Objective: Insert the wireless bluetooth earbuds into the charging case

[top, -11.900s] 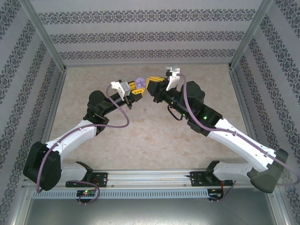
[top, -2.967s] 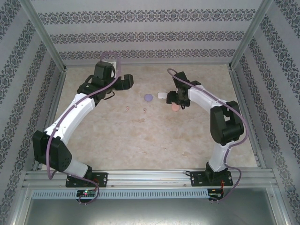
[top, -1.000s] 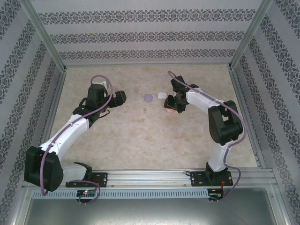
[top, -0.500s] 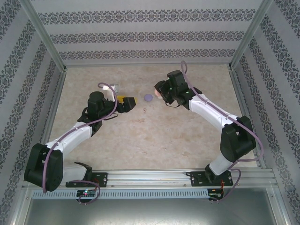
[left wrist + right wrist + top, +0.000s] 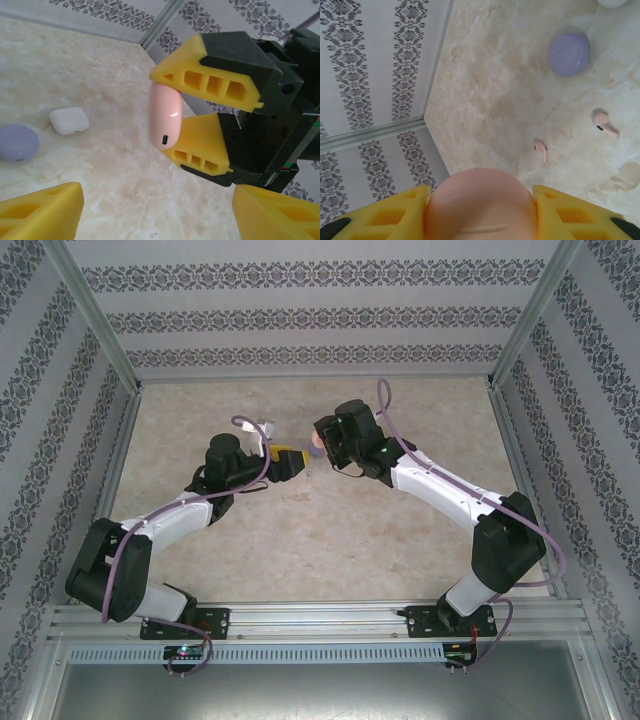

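Right gripper clamps one pale pink oval charging case above the table. Left gripper jaws wide, empty. Two pale pink stemmed earbuds lie on the table, near one round purple case and one white rounded case.

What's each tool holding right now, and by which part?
Right tool holds the pink case, fingertips pinching its two opposite narrow ends. Left tool is open, holding nothing.
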Controlling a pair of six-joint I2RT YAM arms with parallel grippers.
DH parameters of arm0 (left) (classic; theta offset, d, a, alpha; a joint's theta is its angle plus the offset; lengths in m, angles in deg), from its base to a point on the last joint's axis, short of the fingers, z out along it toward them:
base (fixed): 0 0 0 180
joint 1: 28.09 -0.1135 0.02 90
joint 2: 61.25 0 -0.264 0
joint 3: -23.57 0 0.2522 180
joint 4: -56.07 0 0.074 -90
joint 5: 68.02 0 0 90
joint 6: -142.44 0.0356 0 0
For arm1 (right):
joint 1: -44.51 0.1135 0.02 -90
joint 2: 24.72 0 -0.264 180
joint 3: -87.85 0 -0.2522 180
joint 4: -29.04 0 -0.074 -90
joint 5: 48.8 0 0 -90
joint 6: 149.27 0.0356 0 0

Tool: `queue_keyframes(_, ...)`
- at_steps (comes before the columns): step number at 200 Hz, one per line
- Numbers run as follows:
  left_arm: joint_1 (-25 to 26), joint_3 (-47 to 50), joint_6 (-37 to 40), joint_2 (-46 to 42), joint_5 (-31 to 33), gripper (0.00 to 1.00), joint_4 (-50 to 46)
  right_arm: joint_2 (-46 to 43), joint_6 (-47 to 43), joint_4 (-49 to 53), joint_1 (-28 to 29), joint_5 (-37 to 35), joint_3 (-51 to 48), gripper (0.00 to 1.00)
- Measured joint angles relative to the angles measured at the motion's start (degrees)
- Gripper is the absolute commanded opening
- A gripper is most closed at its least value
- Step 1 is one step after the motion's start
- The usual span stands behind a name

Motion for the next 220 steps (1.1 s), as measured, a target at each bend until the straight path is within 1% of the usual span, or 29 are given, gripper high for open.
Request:
queue_keyframes(23, 0.37, -1.79, 0.04, 1.38, -0.31, 0.68, 0.59, 0.00, 0.79, -0.37, 0.31, 0.00, 0.02, 0.33)
queue_keyframes(50, 0.72, -3.19, 0.07, 3.06, -0.46, 0.64, 1.27, 0.00, 1.14, -0.83, 0.76, 0.04, 0.02, 0.33)
queue_keyframes(81, 1.01, -4.00, 0.09, 4.39, -0.42, 0.62, 1.42, -0.02, 1.40, -1.27, 1.11, 0.04, 0.02, 0.33)
queue_keyframes(103, 1.05, -4.35, 0.09, 5.29, -0.42, 0.58, 1.55, -0.02, 1.49, -1.51, 1.14, 0.07, 0.07, 0.33)
queue_keyframes(143, 1.05, -5.97, 0.07, 6.38, -0.39, 0.55, 1.64, -0.02, 1.95, -2.75, 1.40, 0.20, 0.07, 0.33)
queue_keyframes(220, 1.05, -7.17, 0.02, 7.23, -0.39, 0.44, 2.25, -0.02, 1.99, -3.82, 1.51, 1.57, 0.09, 0.33)
